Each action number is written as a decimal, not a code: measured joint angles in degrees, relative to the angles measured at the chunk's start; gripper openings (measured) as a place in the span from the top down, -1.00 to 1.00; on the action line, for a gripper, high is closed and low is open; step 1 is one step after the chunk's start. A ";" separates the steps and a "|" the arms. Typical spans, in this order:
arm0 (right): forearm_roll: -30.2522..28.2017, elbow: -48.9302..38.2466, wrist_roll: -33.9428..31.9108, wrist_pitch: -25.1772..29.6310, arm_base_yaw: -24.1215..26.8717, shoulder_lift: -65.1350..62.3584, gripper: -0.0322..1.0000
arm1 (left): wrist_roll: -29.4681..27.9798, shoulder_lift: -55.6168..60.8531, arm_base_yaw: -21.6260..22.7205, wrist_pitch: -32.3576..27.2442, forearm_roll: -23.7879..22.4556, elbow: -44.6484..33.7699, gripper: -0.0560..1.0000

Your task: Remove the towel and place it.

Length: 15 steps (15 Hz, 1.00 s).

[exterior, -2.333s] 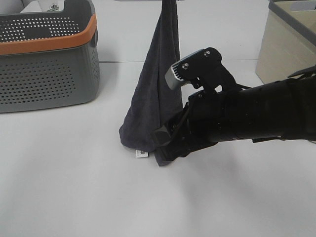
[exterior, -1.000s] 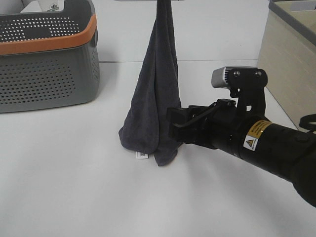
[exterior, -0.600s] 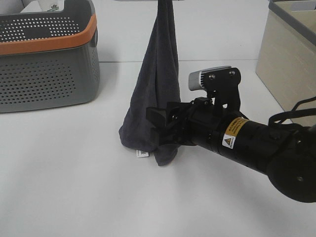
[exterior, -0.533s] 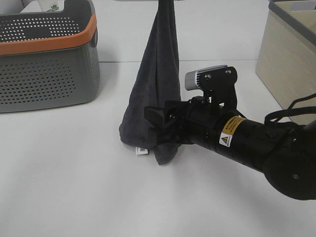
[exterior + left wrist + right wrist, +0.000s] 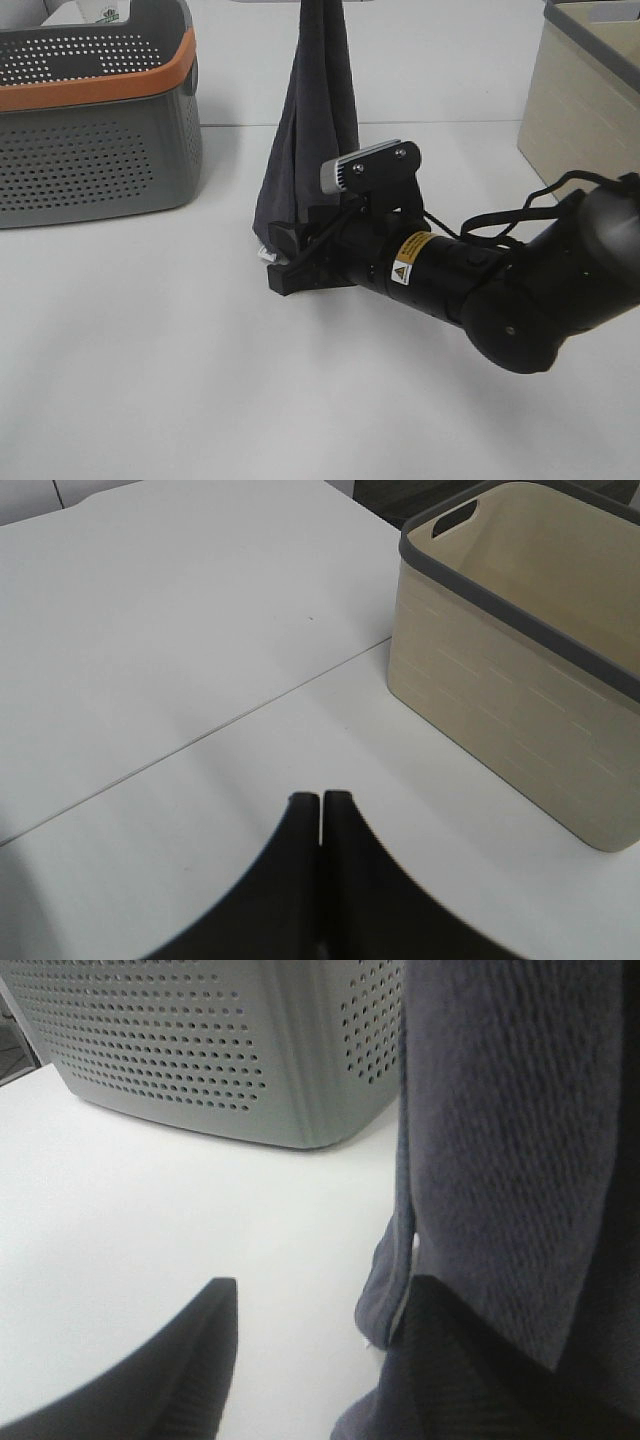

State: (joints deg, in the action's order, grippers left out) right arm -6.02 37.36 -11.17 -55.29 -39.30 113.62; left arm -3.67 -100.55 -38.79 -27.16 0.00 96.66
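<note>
The dark grey towel (image 5: 312,130) hangs in a narrow drape from a corner above the exterior high view's top edge. It is pinched by my left gripper (image 5: 321,802), whose fingers are pressed together high over the table; the cloth itself is hidden in that view. A white tag (image 5: 264,254) marks the towel's lower end. My right gripper (image 5: 282,262) is open at that lower end, close to the table. In the right wrist view the towel (image 5: 510,1120) drapes over one finger of the right gripper (image 5: 320,1360), with its stitched edge just inside the gap.
A grey perforated basket with an orange rim (image 5: 90,130) stands at the back left and shows just beyond the towel as the basket (image 5: 200,1050). A beige basket with a grey rim (image 5: 585,100) stands at the back right, also seen as the beige basket (image 5: 520,680). White tabletop lies all around.
My right arm has swung left and lower, bringing its open fingers to the towel's bottom. The towel has risen, and its tag has moved up and to the left.
</note>
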 joint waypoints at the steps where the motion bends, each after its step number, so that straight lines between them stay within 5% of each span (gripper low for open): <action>1: 0.86 1.26 0.29 0.06 0.00 1.95 -0.07 | 0.00 0.00 0.00 0.00 0.00 0.00 0.89; 5: 6.88 4.81 1.09 0.00 0.00 5.04 -0.07 | 0.00 0.00 0.00 0.00 0.00 0.00 0.89; 15: 9.28 19.60 0.63 -0.06 0.00 15.47 0.02 | 0.00 0.00 0.00 -0.06 0.00 0.00 0.89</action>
State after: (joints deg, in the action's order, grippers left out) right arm 3.27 56.95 -10.54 -55.35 -39.30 129.09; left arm -3.67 -100.55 -38.79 -27.22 0.00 96.66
